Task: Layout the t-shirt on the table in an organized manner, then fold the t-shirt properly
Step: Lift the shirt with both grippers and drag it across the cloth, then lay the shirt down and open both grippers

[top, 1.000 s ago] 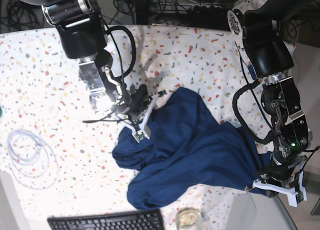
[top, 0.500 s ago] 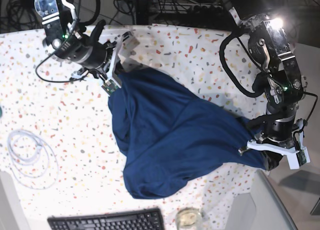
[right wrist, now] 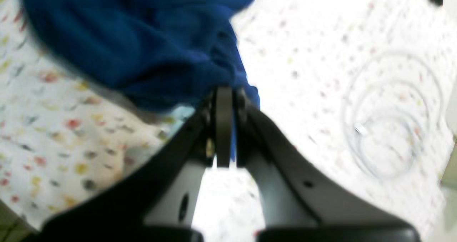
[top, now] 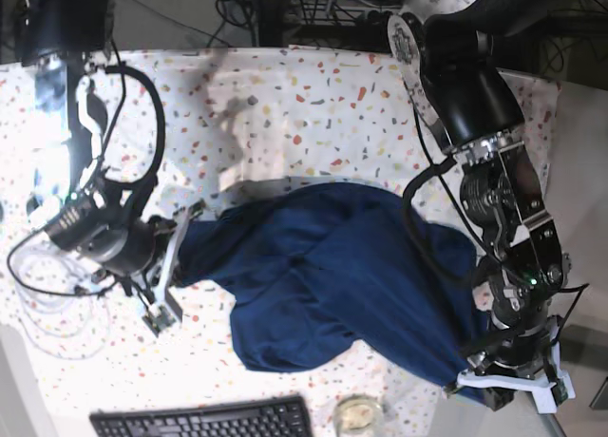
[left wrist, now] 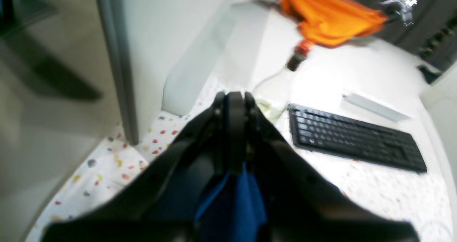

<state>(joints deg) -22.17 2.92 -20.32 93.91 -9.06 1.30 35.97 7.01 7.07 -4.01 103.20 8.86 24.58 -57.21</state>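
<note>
- T-shirt (top: 332, 285): dark navy, stretched across the front half of the table (top: 332, 95) between both grippers, sagging and heavily wrinkled in the middle, bottom fold hanging toward the keyboard (top: 204, 420).
- Not flat, not laid out (bunched at both held ends).
- Right gripper (top: 176, 256): on the base view's left, jaws pressed together on a bunched shirt edge. Right wrist view confirms it: blue fabric pinched right at the fingertips (right wrist: 224, 99), rest of the cloth spreading away above them.
- Left gripper (top: 494, 375): on the base view's right, near the table's front corner, clamped on the opposite shirt end. Left wrist view: jaws together, blue fabric wedged between the fingers (left wrist: 235, 135).
- Which shirt part each gripper holds (hem, sleeve, shoulder): cannot tell.
- Table cloth: white with red, orange, yellow, grey flecks, bare across the far half.
- Coiled white cable (top: 43, 285): on the cloth just beside the right gripper, also seen in the right wrist view (right wrist: 389, 117).
- Black keyboard: front edge of the table, just below the shirt's hanging fold; sharp in the left wrist view (left wrist: 357, 142).
- Glass bottle (left wrist: 275, 95) with a red-and-dark cap: beside the keyboard (blurred).
- Orange cloth (left wrist: 325, 17): beyond the bottle, well apart from the shirt.
</note>
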